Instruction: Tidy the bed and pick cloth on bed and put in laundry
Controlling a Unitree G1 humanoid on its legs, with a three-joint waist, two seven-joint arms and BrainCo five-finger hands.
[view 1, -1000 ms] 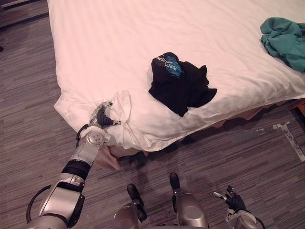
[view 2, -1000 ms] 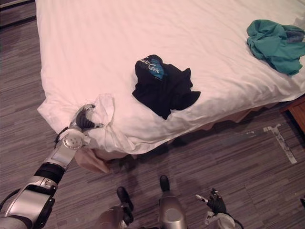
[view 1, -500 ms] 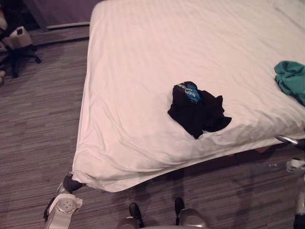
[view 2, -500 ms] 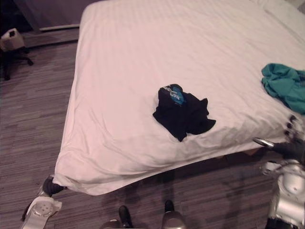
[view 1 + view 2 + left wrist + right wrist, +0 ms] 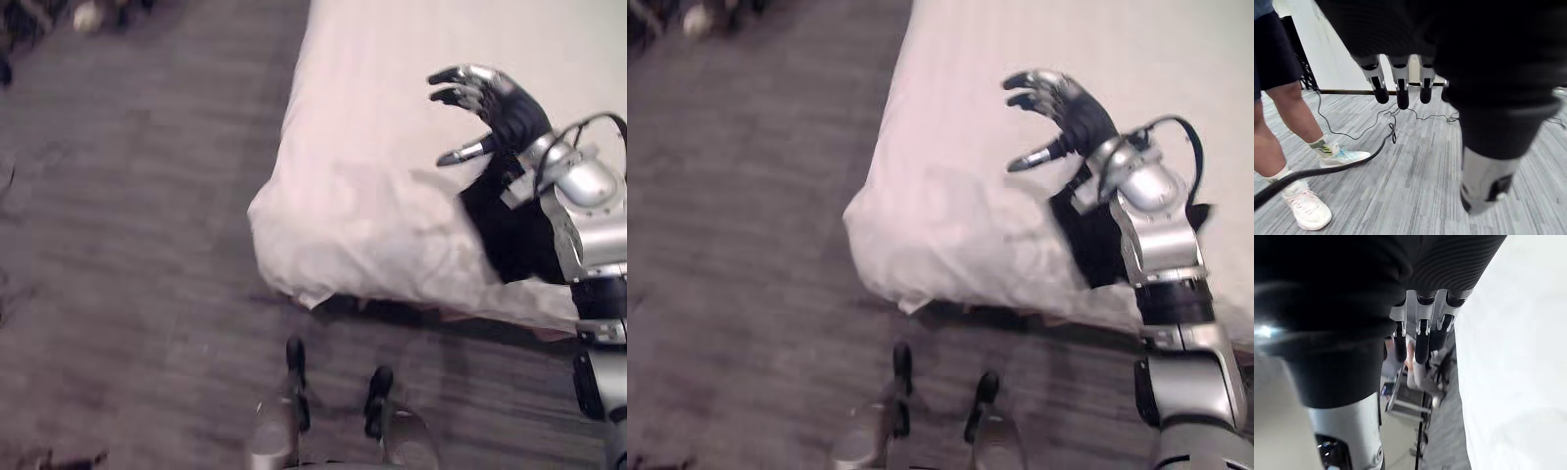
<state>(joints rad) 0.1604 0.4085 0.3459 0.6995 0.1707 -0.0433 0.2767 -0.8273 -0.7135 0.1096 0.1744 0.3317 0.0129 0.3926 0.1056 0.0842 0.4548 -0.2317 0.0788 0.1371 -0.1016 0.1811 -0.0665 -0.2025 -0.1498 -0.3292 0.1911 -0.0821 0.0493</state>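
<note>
One limp, light black garment on the bed, near the open right robot hand, probably suits pinching at a fold.

a bedroom: a white-sheeted bed on grey wood-look flooring.

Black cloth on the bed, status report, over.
Right hand open above bed. Left hand open, empty. Black cloth on bed, ungrasped, partly behind arm. Nothing blocking.

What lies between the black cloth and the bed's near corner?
Bare, rumpled white sheet runs from the black cloth to the corner, in both eye views.
</note>
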